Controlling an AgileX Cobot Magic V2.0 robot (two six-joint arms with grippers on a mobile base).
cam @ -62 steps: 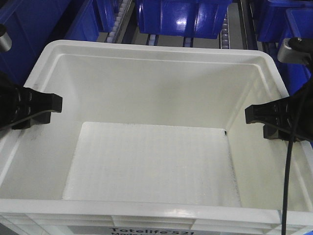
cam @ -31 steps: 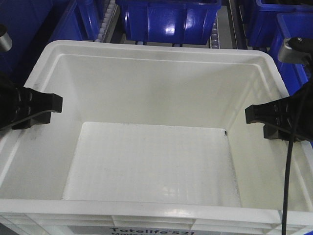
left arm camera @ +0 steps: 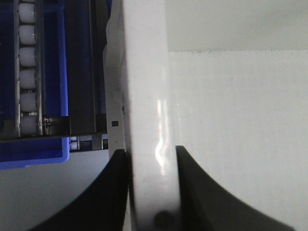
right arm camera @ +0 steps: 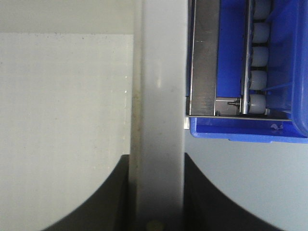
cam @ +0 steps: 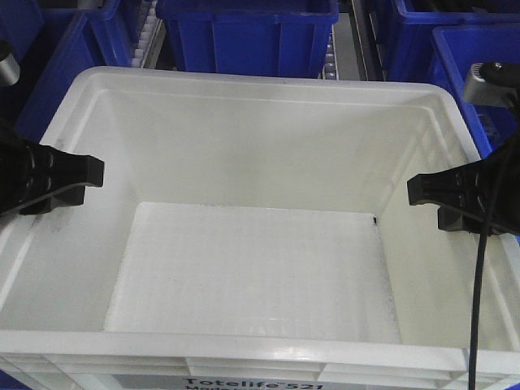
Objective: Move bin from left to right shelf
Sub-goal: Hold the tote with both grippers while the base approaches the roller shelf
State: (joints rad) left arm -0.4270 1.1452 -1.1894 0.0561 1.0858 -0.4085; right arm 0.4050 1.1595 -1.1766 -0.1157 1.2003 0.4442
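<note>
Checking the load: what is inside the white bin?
Only bare white floor and walls show in the bin. The left end effector and right end effector clamp its side rims. The near rim covers the front inner wall.

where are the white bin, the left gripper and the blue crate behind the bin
bin (cam: pixel 268 138), front-facing view, far inner wall
left gripper (left arm camera: pixel 151 161), left wrist view, midway between fingertips
blue crate (cam: pixel 244 36), front-facing view, front wall

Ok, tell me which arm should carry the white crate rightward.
Neither alone. Left tool clamps the left rim of the large white plastic crate, right tool the right rim; carry with both.
</note>
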